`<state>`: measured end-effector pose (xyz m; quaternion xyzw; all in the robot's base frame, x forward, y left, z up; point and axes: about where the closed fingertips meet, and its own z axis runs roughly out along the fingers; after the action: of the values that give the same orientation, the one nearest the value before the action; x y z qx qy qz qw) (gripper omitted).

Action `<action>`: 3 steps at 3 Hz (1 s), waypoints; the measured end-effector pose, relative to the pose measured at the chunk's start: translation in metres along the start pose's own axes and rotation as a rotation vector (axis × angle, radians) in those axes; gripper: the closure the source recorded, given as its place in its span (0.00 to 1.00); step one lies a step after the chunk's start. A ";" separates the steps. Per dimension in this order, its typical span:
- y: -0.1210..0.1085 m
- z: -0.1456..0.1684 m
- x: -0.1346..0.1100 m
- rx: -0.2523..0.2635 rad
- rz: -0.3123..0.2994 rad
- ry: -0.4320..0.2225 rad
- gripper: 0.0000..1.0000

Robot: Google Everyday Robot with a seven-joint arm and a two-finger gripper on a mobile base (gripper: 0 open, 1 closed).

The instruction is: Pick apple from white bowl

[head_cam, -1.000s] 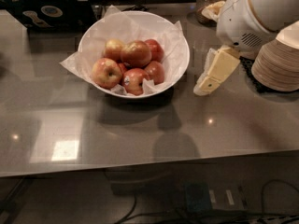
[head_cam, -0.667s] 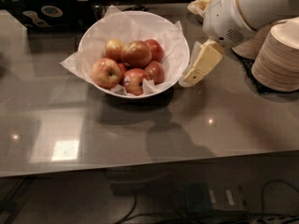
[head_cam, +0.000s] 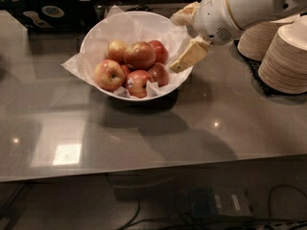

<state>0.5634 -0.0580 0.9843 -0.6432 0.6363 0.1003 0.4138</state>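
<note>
Approach step, not yet the grasp. Gripper (head_cam: 175, 44) at the right edge of the white bowl (head_cam: 90, 40), open and empty, with the two tan fingers (head_cam: 189, 56) standing well apart and nothing between them (height over the rim: cannot tell).

The apple (head_cam: 139, 55) on top of the heap, about the middle of the bowl: big, round, red-orange, resting on the fruit beneath. Close around it, a red apple with a small sticker (head_cam: 136, 83) in front, a small dark red apple (head_cam: 158, 73) on the gripper's side, and a paler apple (head_cam: 110, 74) at the left.

To do it well:
- Pass the rim with some margin, then travel left until centred over the top apple, and only then descend.
- Leave the jaws as wide as now.
- Turn the wrist to send each finger down into a gap beside the apple, not onto a neighbour.
- Stop at the widest part of the fruit, probably. Close slowly there, to avoid a slip of the smooth skin out of a high pinch.
- Avoid trapping the crinkled paper (head_cam: 79, 66) against the apple.
- Lift straight up, never sideways, for risk of rolling the others or dragging the bowl on the glossy table (head_cam: 144, 133).
- Mind also the stacks of paper plates (head_cam: 285, 56) just beside the arm, at the right.
</note>
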 end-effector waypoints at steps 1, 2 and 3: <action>-0.005 0.011 -0.004 -0.019 -0.014 -0.026 0.30; -0.009 0.019 -0.006 -0.026 -0.029 -0.041 0.28; -0.012 0.028 -0.008 -0.040 -0.040 -0.058 0.28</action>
<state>0.5838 -0.0355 0.9762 -0.6607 0.6092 0.1233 0.4209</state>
